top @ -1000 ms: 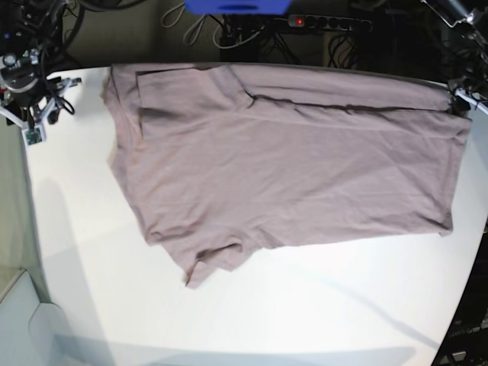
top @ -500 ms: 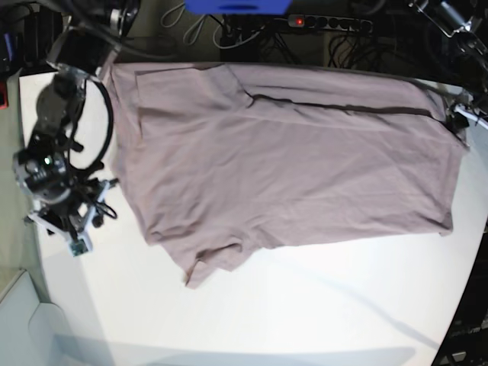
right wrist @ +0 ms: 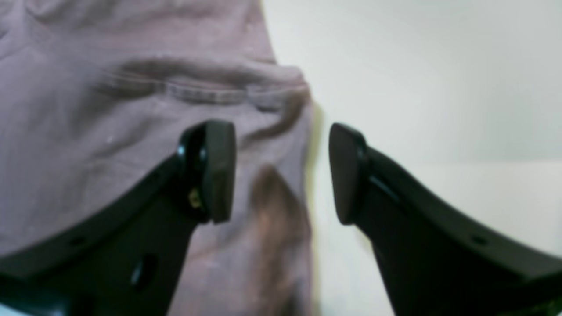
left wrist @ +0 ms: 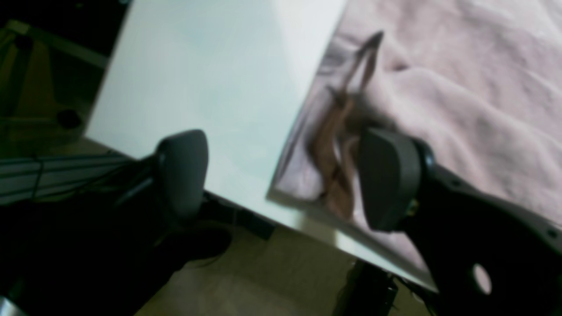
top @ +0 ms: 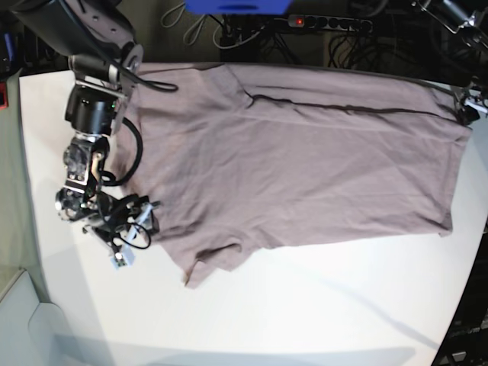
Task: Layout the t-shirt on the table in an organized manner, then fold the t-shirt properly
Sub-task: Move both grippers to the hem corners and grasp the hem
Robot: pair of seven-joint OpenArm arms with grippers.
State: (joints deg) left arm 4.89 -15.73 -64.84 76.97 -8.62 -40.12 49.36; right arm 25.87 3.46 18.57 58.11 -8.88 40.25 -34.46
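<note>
The mauve-pink t-shirt lies spread and wrinkled across the white table, with one sleeve pointing to the near left. My right gripper hovers at the shirt's left edge beside that sleeve. In the right wrist view this gripper is open, the shirt's edge running between its fingers with no pinch. My left gripper is open at the far right corner of the table, straddling the shirt's corner; a raised fold of cloth stands next to one finger.
A power strip with a red light and cables lie beyond the far edge, beside a blue object. The table edge drops to the floor right under my left gripper. A pale translucent container stands at the near left.
My right arm swung from the table's far left corner down to the shirt's left edge near the sleeve, and its jaws opened wider. The left gripper stayed at the far right corner.
</note>
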